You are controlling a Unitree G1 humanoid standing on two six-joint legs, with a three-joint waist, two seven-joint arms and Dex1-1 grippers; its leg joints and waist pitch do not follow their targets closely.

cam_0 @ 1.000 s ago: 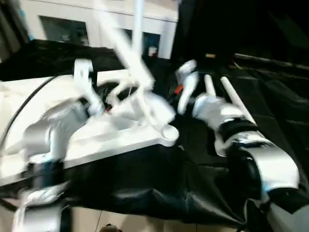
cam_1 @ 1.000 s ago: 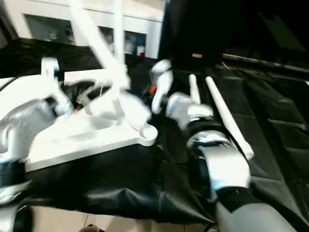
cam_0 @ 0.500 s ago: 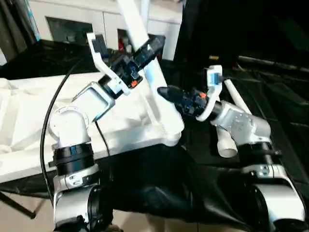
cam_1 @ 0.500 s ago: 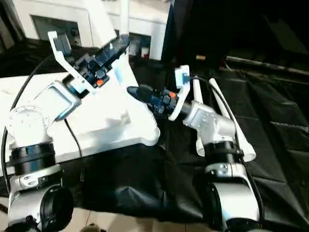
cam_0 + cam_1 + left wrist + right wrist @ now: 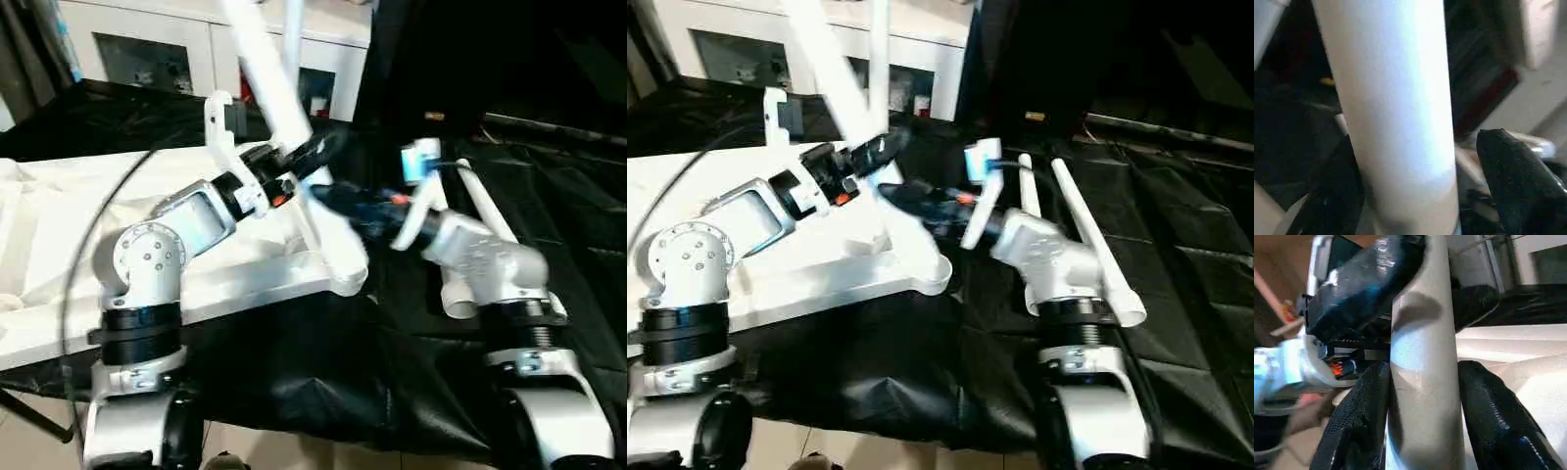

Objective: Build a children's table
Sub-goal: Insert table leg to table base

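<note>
The children's table lies upside down, its white top (image 5: 59, 225) on the left of the bench. One leg (image 5: 292, 24) stands upright at the back. A second leg (image 5: 269, 78) leans from the near corner socket (image 5: 345, 272) up to the left. My left gripper (image 5: 315, 152) straddles this leaning leg (image 5: 1396, 98); one finger (image 5: 1513, 171) stands off it with a gap, so the gripper is open. Lower on the same leg (image 5: 1422, 333), my right gripper (image 5: 1425, 367) is shut, both fingers pressed against the tube.
Two loose white legs (image 5: 1087, 245) lie on the black cloth (image 5: 558, 206) behind my right arm. A white cabinet with glass fronts (image 5: 147, 54) stands behind the bench. The cloth hangs over the bench's near edge (image 5: 323, 392).
My left arm has come up at the leaning leg, and its fingers stand closer together. My right gripper still holds the leg low down.
</note>
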